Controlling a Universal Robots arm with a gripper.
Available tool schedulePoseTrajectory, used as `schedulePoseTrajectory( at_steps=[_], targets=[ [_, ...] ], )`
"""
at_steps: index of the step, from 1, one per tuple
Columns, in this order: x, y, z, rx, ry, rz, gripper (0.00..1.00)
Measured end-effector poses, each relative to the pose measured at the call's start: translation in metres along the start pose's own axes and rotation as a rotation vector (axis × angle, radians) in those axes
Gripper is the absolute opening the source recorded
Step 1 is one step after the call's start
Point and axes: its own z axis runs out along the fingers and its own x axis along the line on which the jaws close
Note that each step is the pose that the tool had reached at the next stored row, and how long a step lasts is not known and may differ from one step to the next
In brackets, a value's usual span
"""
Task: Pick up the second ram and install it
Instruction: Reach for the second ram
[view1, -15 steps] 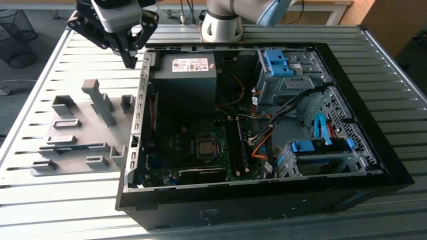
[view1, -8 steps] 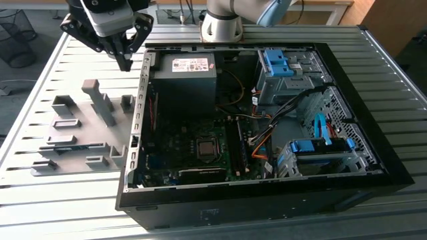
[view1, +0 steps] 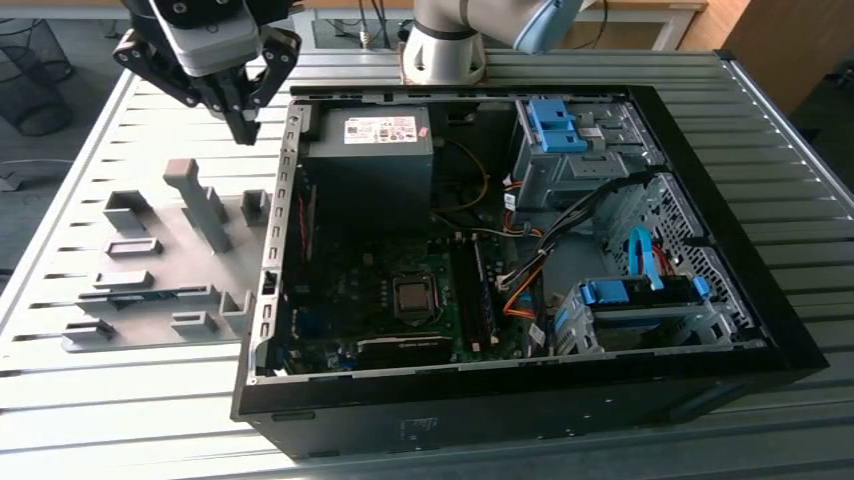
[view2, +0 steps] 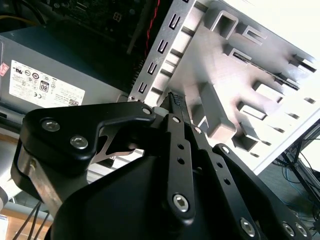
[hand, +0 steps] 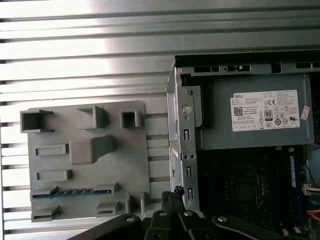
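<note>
The gripper, fingers pressed together and holding nothing, hangs by the far left corner of the open computer case. The case holds a power supply, a motherboard and blue drive cages. To the exterior view's left, the second ram stands in a near slot of the grey holder plate.

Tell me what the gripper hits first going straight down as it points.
The gripper would likely meet the case's metal side wall, or the slatted table just beside it; depth is unclear.
</note>
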Motion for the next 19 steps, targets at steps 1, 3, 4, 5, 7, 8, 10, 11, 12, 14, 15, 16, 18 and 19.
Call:
schedulePoseTrajectory(
  at_steps=[1,3,4,5,7,8,10,11,12,14,15,16,18,19],
  targets=[
    [0.0002,0.0,0.0001,-0.0001,-0.0001,0.0,0.1],
    [0.0006,0.0,0.0001,-0.0001,-0.0001,0.0,0.1],
    [0.001,-0.0001,0.0001,0.0,0.0,0.0,0.1],
    [0.0015,-0.0001,0.0002,0.0,-0.0001,0.0,0.1],
    [0.0018,-0.0001,0.0003,-0.0001,-0.0001,0.0,0.1],
    [0.002,-0.0002,0.0003,0.0,-0.0001,0.0,0.1],
    [0.0022,-0.0002,0.0003,-0.0001,-0.0001,0.0,0.1],
    [0.0024,-0.0002,0.0003,0.0,-0.0001,0.0,0.1],
    [0.0025,-0.0002,0.0004,-0.0001,-0.0001,0.0,0.1],
    [0.0029,-0.0002,0.0005,-0.0001,-0.0001,0.0,0.1],
    [0.0031,-0.0003,0.0005,0.0,-0.0001,0.0,0.1],
    [0.0032,-0.0003,0.0005,0.0,-0.0001,0.0,0.1],
    [0.0043,-0.0003,0.0006,0.0,0.0,0.0,0.1],
    [0.0044,-0.0003,0.0006,0.0,-0.0001,0.0,0.1]
  ],
)
